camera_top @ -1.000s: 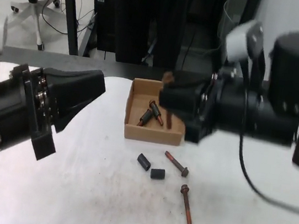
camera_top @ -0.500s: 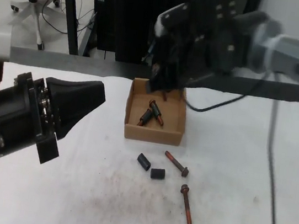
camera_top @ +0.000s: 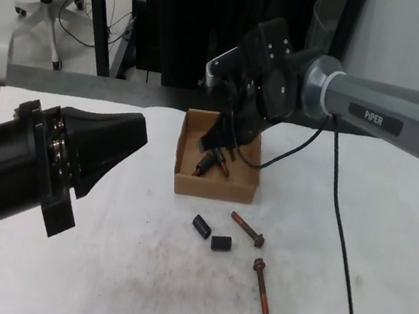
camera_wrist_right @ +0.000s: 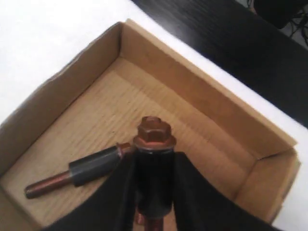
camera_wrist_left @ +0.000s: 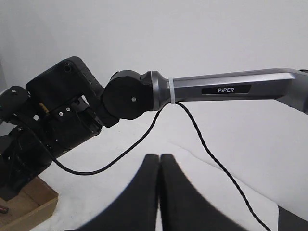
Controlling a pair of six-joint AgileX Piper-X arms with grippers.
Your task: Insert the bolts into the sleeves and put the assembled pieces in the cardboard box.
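Presently the right gripper [camera_wrist_right: 154, 162] pinches a copper-coloured bolt [camera_wrist_right: 154, 134] in a black sleeve [camera_wrist_right: 153, 192], the brown cardboard box [camera_wrist_right: 192, 91] beneath its jaws holding two finished pieces [camera_wrist_right: 94, 171], while two bolts [camera_top: 247, 229] [camera_top: 260, 288] and two sleeves [camera_top: 201, 226] [camera_top: 221, 244] lie unassembled and the left gripper [camera_wrist_left: 160, 163] has its jaws pressed together.

Right gripper [camera_wrist_right: 153, 185] with assembled piece [camera_wrist_right: 153, 139] blocking cardboard box [camera_top: 213, 189] opening, open bench [camera_top: 113, 284] beside loose sleeves [camera_top: 201, 226]

The white worktop [camera_top: 98, 282] carries the cardboard box [camera_top: 213, 189] toward its far edge; in front of the box lie a black sleeve [camera_top: 201, 226], a second sleeve [camera_top: 221, 244] just beside it, and a rusty bolt [camera_top: 247, 229] near them. Another bolt [camera_top: 261, 287] lies nearer the camera, apart from the rest.
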